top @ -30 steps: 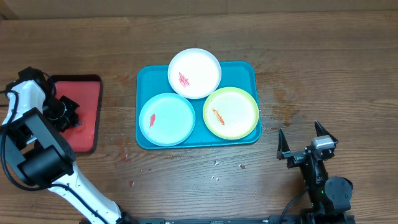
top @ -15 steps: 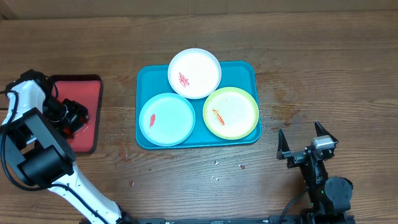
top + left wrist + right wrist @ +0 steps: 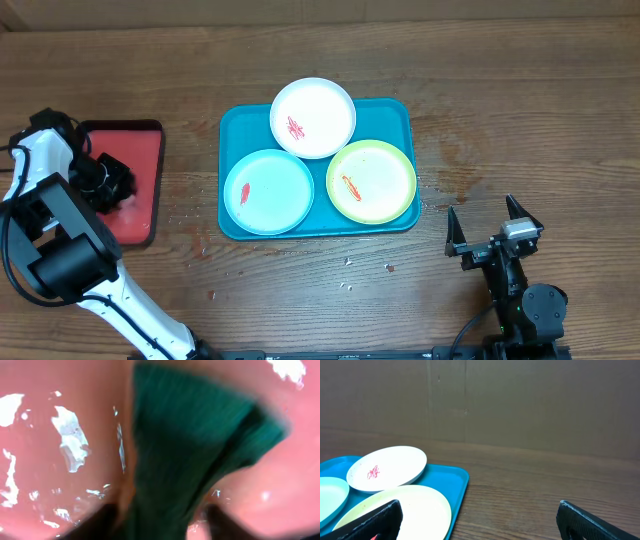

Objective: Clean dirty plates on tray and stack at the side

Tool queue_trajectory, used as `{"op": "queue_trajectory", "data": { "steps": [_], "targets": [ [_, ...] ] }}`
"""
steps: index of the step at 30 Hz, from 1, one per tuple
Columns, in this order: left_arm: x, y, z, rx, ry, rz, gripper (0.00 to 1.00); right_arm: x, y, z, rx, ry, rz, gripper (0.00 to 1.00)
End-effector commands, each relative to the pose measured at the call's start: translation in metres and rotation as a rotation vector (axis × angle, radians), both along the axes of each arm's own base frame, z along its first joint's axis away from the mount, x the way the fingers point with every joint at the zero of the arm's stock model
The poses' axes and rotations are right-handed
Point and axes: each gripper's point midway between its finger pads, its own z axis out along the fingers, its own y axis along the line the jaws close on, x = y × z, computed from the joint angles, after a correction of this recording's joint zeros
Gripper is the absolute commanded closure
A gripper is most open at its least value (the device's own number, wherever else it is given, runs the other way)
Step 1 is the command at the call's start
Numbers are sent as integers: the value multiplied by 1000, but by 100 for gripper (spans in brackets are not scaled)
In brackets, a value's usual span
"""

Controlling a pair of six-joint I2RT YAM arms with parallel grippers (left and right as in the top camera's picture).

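My left tool (image 3: 106, 184) sits low over the red tray (image 3: 140, 150) at frame left, right on the green cloth (image 3: 190, 450) I need for wiping; whether it grips, I cannot tell. My right tool (image 3: 482, 215) gapes empty, lower right. Smeared plates (image 3: 313, 118) lie on the teal tray (image 3: 400, 108), centre.
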Motion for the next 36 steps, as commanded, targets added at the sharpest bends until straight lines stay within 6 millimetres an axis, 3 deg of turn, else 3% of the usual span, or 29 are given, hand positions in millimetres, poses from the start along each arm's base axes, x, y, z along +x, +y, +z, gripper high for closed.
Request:
{"op": "queue_trajectory", "data": {
  "steps": [1,8,11,14,17,19,22,23,26,33,34,36],
  "targets": [
    [15,7,-5,30,-43,-7,0,0,1,-2,4,-1,1,0],
    [43,24,-2,108,-161,-81,0,0,1,-2,4,-1,1,0],
    [51,29,0,134,-192,-123,10,0,1,-2,4,-1,1,0],
    [54,32,0,150,-203,-130,36,0,1,-2,4,-1,1,0],
    [51,37,-1,177,-182,-127,81,0,1,-2,4,-1,1,0],
    [47,37,-3,180,-167,-126,96,0,1,-2,4,-1,1,0],
    [43,34,-4,168,-151,-127,95,0,1,-2,4,-1,1,0],
    [41,33,-5,163,-144,-127,81,0,1,-2,4,-1,1,0],
    [33,29,-6,142,-114,-128,0,0,1,-2,4,-1,1,0],
    [7,12,-8,65,-11,-131,0,0,1,-2,4,-1,1,0],
    [-1,7,-8,44,19,-132,16,0,1,-2,4,-1,1,0],
    [-8,2,-8,23,48,-133,32,0,1,-2,4,-1,1,0]
  ]
}}
